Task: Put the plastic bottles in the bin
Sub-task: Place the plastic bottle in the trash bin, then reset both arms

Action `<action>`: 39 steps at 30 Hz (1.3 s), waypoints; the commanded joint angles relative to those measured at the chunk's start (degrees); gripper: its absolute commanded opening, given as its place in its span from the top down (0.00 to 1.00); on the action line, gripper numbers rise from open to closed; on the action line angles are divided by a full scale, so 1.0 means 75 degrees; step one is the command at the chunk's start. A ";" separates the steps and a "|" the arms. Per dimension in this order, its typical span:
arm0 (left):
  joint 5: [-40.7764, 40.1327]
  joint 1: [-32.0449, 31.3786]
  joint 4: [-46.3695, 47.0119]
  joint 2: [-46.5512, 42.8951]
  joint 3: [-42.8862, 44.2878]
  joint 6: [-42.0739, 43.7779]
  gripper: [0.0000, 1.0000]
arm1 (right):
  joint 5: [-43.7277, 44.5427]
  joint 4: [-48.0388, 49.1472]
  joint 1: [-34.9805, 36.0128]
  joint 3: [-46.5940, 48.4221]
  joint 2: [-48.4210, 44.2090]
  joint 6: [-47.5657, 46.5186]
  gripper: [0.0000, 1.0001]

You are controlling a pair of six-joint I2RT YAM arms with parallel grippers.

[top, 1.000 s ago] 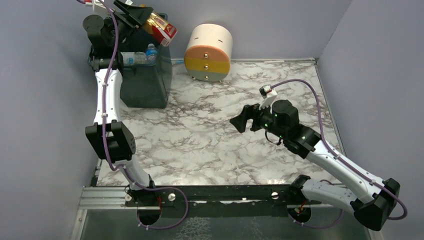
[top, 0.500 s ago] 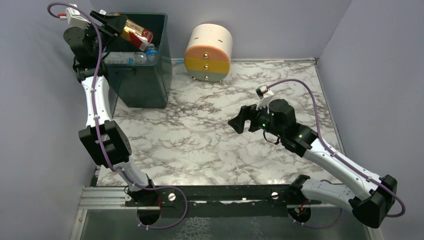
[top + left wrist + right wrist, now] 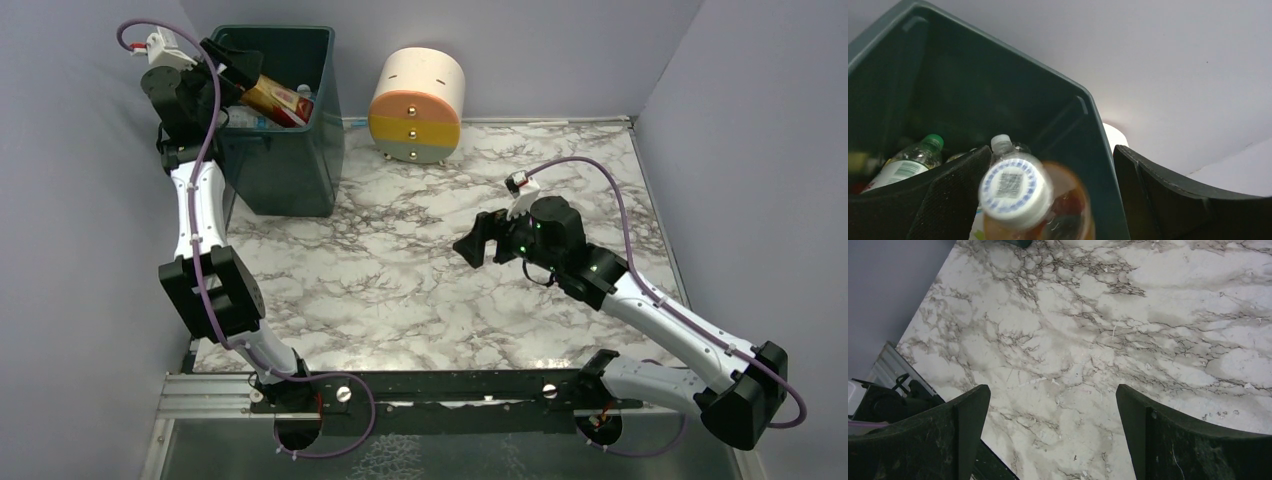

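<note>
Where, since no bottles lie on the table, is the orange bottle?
Top view, far left: the orange bottle tilts over the open green bin, just off the left gripper.

Tall dark green bin (image 3: 290,175) upright at the far left corner of the marble table (image 3: 420,290), orange bottle (image 3: 272,97) with red label and white cap tilted in its open mouth, clear green-capped bottle (image 3: 913,162) lying inside among others
</note>
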 commanded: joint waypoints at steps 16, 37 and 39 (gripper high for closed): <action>-0.1068 -0.0495 -0.0711 -0.2318 -0.1260 0.1424 0.01 | 0.1127 0.0788 0.0034 -0.0580 -0.0098 -0.0296 0.01; -0.0779 -0.0525 -0.2013 -0.4872 -0.2958 0.1763 0.01 | 0.1534 0.1576 -0.2704 -0.1901 -0.1056 -0.0346 0.01; -0.0814 -0.0596 -0.1499 -0.5345 -0.3864 0.1693 0.01 | 0.1716 0.1890 -0.3127 -0.2282 -0.1242 -0.0354 0.01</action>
